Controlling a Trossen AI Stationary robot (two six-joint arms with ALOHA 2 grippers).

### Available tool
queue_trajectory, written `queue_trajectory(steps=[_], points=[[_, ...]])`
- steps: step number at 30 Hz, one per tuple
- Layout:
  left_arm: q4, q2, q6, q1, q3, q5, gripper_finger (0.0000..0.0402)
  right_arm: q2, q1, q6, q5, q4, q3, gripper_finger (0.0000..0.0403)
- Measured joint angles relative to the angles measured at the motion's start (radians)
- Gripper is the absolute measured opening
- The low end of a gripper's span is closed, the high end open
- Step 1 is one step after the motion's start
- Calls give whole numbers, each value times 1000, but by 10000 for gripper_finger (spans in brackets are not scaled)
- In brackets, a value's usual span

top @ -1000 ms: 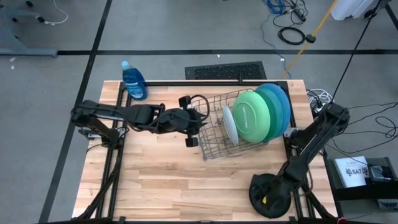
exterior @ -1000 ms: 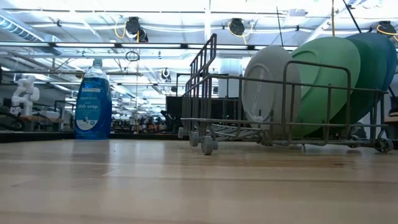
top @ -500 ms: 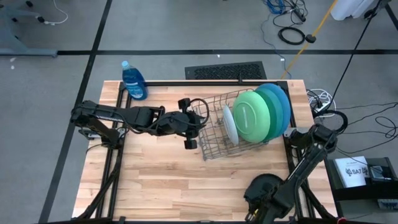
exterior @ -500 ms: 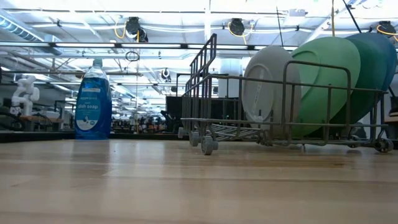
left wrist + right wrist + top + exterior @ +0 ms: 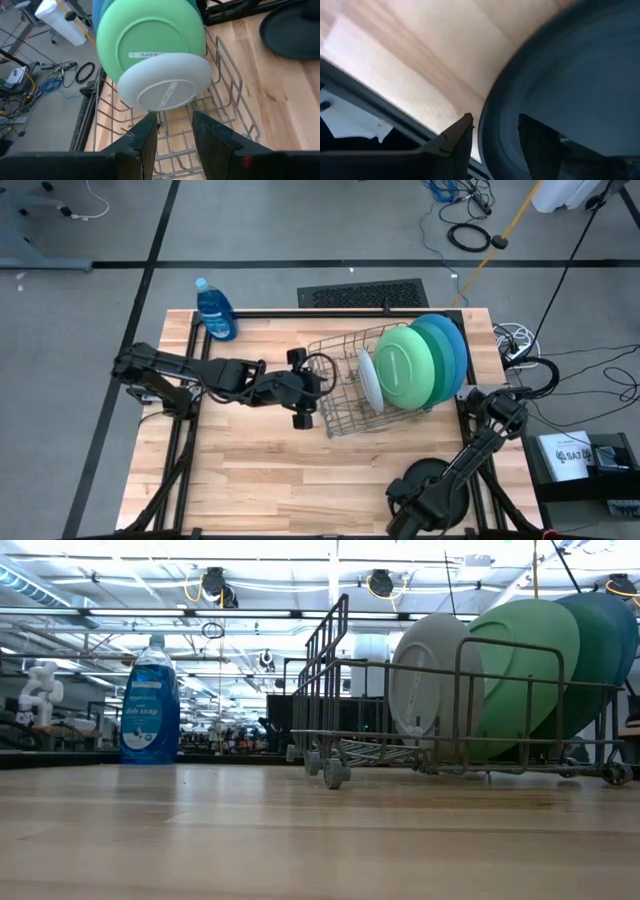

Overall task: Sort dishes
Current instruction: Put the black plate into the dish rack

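Plates [image 5: 415,363] are standing on edge in the rack [image 5: 352,385]. I'm seeing my left gripper [image 5: 175,131] hanging part-open and empty at its end, my right gripper [image 5: 493,131] closing astride the black dish [image 5: 425,488] rim near the front corner.

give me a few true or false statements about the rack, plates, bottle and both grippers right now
1. The plates stand on edge in the wire rack. True.
2. The pale mint plate is the rearmost in the row. False: it stands in front of the light green plate, nearest the left gripper.
3. The blue bottle lies on its side. False: it stands upright at the table's far left corner.
4. The right gripper has its fingers astride the rim of the black dish. True.
5. The left gripper holds a plate. False: its fingers are empty, at the rack's open end.
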Motion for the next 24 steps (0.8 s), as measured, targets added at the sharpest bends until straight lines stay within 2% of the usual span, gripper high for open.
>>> queue_trajectory(steps=[4,8,12,16,24], points=[[-6,-34,21,-8,0,0,127,1,-19,-37,2,0,0,117],[-33,-91,23,-12,0,-6,127,4,-32,-67,0,2,-1,66],[-63,-156,22,-18,-17,-29,127,31,-35,-70,-35,14,-6,25],[-51,-227,20,-31,-86,-66,127,48,-36,-86,-67,10,-5,10],[60,-372,-31,-33,-292,-95,127,12,-34,-96,-44,-11,2,2]])
